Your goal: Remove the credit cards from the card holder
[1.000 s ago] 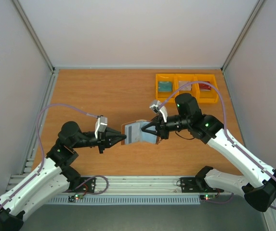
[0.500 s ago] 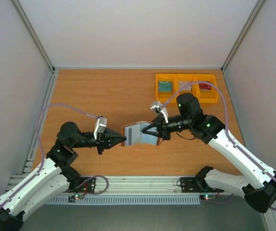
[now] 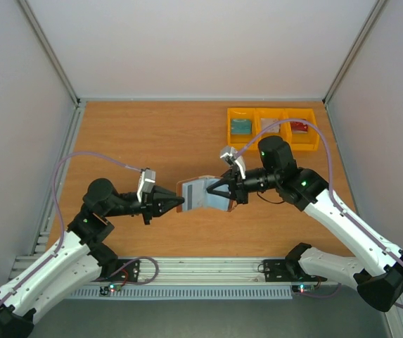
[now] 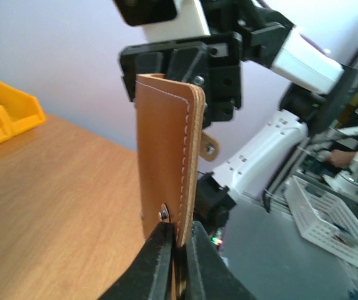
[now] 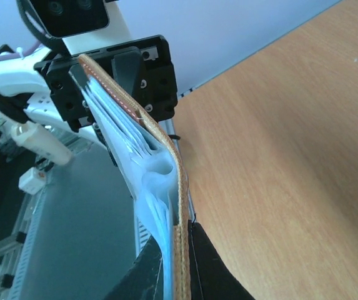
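Now | card holder (image 3: 202,193) pinched at both ends | pocket contents indistinct

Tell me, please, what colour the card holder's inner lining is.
Pale blue-grey; the lining shows best in the right wrist view.

Inside the card holder (image 5: 157,178) pale layers blur into one another; the yellow bins (image 3: 242,144) hold things too small to name.

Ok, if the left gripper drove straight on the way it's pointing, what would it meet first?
The left gripper is shut on the edge of the card holder, so it pushes that first. Straight behind sits the right gripper, clamped on the opposite edge; how close is hard to judge.
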